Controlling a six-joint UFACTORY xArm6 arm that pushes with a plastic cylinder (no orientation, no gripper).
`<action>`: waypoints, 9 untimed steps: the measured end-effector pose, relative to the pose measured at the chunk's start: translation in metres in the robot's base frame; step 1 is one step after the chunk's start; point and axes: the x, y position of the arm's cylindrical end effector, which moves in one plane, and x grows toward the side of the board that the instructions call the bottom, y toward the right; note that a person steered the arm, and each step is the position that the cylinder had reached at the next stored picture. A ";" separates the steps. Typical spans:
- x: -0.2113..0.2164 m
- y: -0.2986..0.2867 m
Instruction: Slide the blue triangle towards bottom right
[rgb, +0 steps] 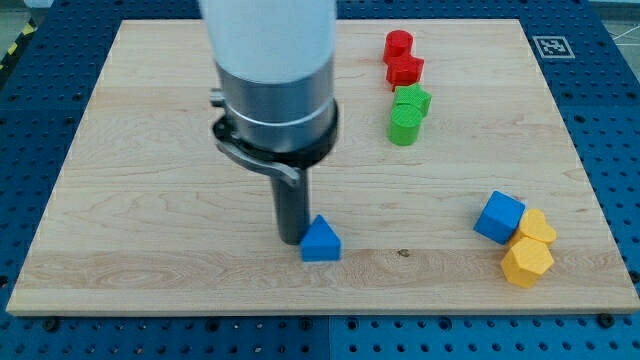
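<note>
Blue triangle (321, 241) sits on the wooden board (150, 230) near the view's bottom, slightly left of centre, with my tip (292, 241) touching or just beside its left edge; the rod carries no fingers, so nothing is grasped. Toward the view's bottom right, a blue cube (498, 217) touches two yellow blocks (528, 252), one above the other. At the view's top, right of centre, two red blocks (402, 58) stand just above two green blocks (408, 113).
</note>
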 end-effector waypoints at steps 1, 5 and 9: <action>0.021 0.039; 0.062 0.040; 0.062 0.095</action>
